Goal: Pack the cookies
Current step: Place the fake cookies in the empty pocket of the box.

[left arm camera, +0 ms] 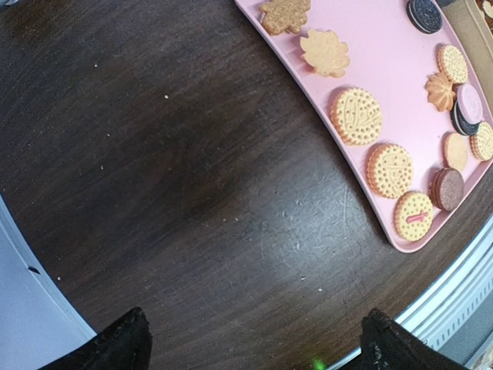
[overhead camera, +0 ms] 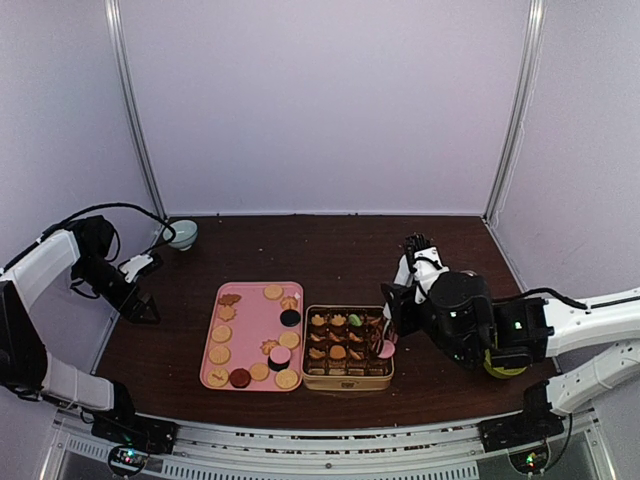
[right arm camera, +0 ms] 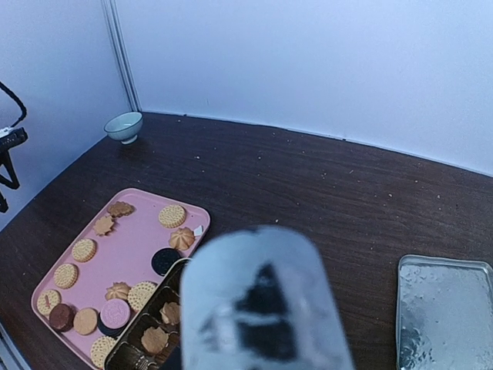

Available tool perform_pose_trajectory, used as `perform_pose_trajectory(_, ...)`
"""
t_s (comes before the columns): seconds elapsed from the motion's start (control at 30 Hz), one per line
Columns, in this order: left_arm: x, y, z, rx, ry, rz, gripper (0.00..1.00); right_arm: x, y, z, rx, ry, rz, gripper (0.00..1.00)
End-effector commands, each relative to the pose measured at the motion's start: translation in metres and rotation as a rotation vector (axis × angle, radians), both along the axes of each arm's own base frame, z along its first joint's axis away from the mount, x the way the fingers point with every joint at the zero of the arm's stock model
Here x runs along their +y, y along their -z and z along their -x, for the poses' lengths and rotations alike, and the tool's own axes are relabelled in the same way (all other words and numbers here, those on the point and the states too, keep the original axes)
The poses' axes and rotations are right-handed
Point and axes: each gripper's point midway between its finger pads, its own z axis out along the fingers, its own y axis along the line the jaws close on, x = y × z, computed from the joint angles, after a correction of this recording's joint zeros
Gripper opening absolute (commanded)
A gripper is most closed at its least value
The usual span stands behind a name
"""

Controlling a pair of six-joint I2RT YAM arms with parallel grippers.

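Several cookies (overhead camera: 220,354) lie on a pink tray (overhead camera: 252,320), most round and tan, a few dark or pink. Beside it a gold tin (overhead camera: 347,382) holds more cookies in its compartments. My right gripper (overhead camera: 398,300) is shut on metal tongs, whose tip carries a pink cookie (overhead camera: 386,349) at the tin's right edge. In the right wrist view the tongs (right arm camera: 262,308) are a blurred shape hiding my fingers, with the tray (right arm camera: 131,247) and tin (right arm camera: 135,339) beyond. My left gripper (left arm camera: 258,343) stands open over bare table, left of the tray (left arm camera: 385,69) and its cookies (left arm camera: 356,116).
A small pale bowl (overhead camera: 182,234) stands at the back left of the dark table. A silver tin lid (right arm camera: 445,308) lies to the right in the right wrist view. The table's near edge and metal rail (left arm camera: 454,308) run close to the tray's corner.
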Motion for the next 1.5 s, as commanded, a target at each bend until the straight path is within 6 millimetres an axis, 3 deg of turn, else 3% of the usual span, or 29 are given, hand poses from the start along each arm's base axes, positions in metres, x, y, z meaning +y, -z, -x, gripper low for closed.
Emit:
perform_pose_trajectory(0.0,0.005,-0.001,-0.007,-0.028,-0.004,-0.017,0.97,0.008,-0.002,-0.002,-0.005,0.022,-0.004,0.14)
perform_pose_trajectory(0.33,0.006,-0.005,-0.007,-0.048,-0.001,-0.026,0.98,0.018,0.002,-0.007,-0.004,0.028,0.039,0.29)
perform_pose_trajectory(0.87,0.001,-0.011,-0.007,-0.056,0.014,0.001,0.98,0.022,-0.004,-0.006,-0.014,0.007,0.039,0.34)
perform_pose_trajectory(1.23,-0.001,-0.017,-0.009,-0.056,0.015,0.013,0.98,0.022,-0.022,-0.011,-0.079,0.018,0.105,0.34)
perform_pose_trajectory(1.47,-0.002,-0.013,-0.005,-0.043,0.022,0.017,0.97,0.028,-0.011,-0.010,-0.055,-0.004,0.109,0.33)
